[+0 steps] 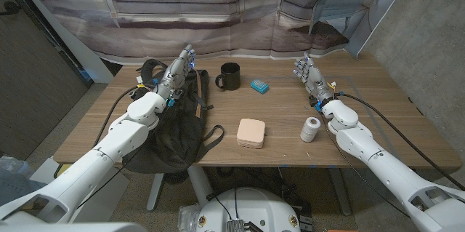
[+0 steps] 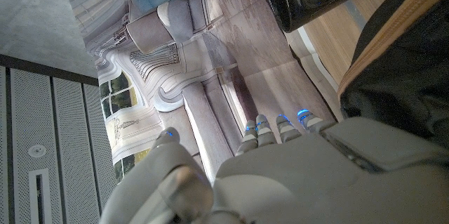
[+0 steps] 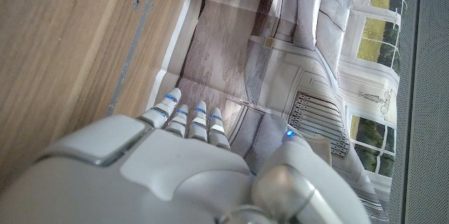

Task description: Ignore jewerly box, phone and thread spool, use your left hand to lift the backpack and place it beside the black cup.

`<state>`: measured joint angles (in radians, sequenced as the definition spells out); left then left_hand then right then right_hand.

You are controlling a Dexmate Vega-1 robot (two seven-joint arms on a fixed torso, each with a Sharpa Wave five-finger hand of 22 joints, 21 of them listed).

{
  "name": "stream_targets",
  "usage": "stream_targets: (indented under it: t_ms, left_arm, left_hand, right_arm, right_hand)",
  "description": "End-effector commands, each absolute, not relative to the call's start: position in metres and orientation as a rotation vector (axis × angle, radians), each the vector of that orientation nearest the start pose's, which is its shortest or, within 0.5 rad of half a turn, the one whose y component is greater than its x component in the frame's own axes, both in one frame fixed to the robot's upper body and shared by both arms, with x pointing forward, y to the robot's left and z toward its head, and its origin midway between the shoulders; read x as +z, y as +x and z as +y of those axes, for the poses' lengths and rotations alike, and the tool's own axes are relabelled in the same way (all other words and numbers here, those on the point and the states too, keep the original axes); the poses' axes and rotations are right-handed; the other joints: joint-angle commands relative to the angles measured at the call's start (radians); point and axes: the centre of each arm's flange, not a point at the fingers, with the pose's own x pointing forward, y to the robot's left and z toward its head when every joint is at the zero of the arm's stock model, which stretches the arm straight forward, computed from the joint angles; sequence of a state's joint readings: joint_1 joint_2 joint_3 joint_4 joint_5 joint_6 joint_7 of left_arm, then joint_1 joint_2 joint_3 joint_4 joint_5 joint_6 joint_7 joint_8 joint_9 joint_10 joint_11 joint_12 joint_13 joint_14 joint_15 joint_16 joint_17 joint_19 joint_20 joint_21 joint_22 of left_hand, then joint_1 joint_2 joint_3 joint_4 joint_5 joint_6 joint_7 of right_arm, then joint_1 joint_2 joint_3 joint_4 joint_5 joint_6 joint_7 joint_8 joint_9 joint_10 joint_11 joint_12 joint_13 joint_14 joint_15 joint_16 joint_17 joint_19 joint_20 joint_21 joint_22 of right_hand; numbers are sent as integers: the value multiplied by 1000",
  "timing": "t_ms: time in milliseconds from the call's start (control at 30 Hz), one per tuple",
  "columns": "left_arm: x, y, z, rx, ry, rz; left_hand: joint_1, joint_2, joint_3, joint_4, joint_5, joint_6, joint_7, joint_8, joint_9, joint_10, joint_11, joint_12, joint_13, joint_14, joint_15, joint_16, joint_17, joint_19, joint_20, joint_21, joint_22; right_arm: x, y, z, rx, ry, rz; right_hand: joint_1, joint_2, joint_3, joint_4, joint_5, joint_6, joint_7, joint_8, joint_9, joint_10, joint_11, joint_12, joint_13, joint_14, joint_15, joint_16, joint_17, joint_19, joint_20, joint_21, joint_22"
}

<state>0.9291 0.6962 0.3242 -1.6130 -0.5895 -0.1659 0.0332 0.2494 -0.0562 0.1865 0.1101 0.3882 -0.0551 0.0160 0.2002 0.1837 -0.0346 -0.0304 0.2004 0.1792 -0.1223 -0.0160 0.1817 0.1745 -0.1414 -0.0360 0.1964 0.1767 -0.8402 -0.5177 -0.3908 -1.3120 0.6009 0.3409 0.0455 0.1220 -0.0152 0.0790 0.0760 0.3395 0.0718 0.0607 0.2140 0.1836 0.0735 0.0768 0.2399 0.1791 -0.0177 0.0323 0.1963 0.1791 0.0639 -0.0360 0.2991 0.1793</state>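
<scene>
Near edge, the limp black backpack sags off the desk, left hand open above its far top handle — best grab.

Right hand empty, fingers straight, above table.

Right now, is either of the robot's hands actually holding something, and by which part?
Nothing is held. The left hand hovers open over the backpack, fingers straight. The right hand is open too, above bare table.
</scene>
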Motion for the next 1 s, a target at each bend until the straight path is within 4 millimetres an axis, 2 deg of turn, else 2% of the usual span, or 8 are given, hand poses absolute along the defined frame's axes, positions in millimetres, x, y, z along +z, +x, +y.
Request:
stream_targets:
  t_ms: [33, 433, 1000]
  left_arm:
    - [22, 580, 301, -225, 194, -681]
    - [23, 560, 306, -200, 240, -705]
    - [11, 543, 309, -143, 272, -736]
  left_hand:
    - [11, 4, -2, -7, 3, 5, 2, 3, 3, 4, -5, 6, 6, 7, 4, 7, 4, 1, -54, 5, 3]
    - [16, 7, -3, -9, 2, 8, 3, 3, 3, 9, -1, 7, 6, 11, 4, 7, 4, 2, -51, 4, 3]
    - [22, 11, -5, -11, 1, 15, 5, 5, 3, 15, -5, 8, 6, 18, 5, 8, 4, 7, -49, 6, 3]
  right_arm:
    - [-15, 642, -274, 241, -39, -652]
    - [-8, 641, -270, 256, -36, -675]
    - [-7, 634, -270, 262, -47, -681]
  right_hand:
    - [7, 8, 0, -3, -2, 12, -2, -4, 3, 8, 0, -4, 6, 9, 1, -1, 3, 4, -15, -2, 2]
    - [8, 10, -1, -4, -3, 14, -3, -5, 3, 9, 0, -5, 6, 13, 2, -1, 3, 6, -14, -6, 3]
    - [9, 12, -4, -5, -6, 21, -6, -5, 3, 20, -3, -4, 6, 20, 1, -1, 4, 14, -12, -9, 3]
